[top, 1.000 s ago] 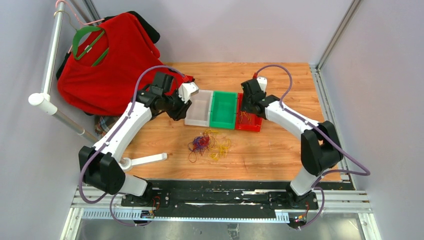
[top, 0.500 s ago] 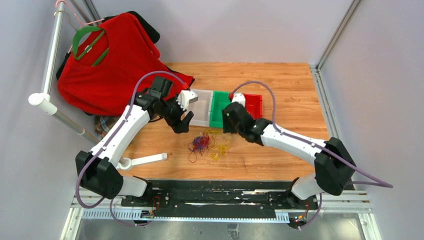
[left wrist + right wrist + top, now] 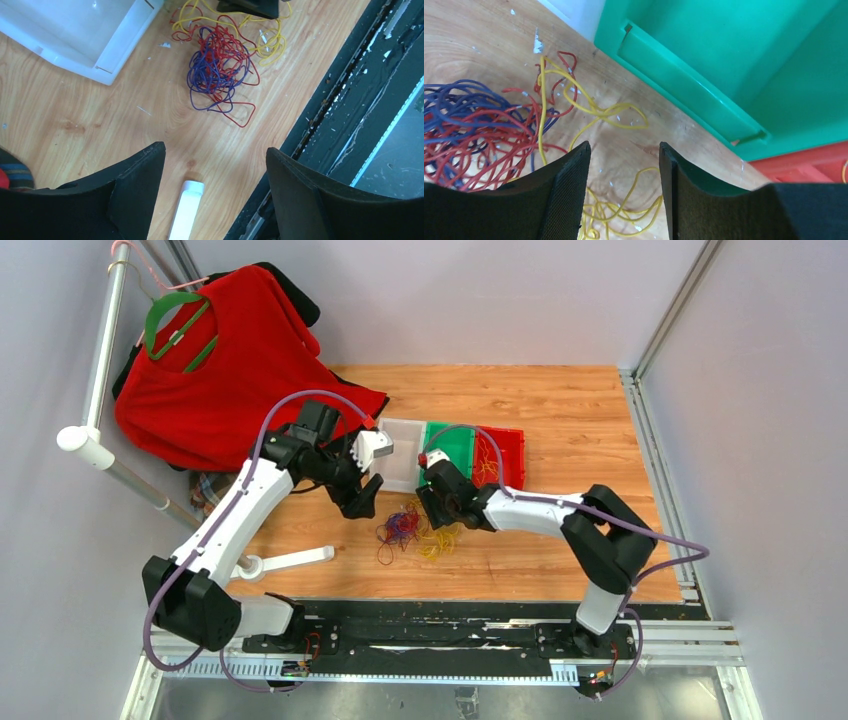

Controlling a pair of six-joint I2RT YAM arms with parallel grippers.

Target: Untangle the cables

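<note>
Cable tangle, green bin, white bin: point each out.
cable tangle [image 3: 216, 71], left wrist view, on the purple knot
green bin [image 3: 689, 84], right wrist view, on its near rim
white bin [image 3: 75, 22], left wrist view, on its bare floor

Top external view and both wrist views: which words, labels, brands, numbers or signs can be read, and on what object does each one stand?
No text can be read in any view.
The white tray, the green tray, the red tray and the red shirt are plain.
The cables carry no tag.
The dark base rail shows only white scuffs, no letters.
</note>
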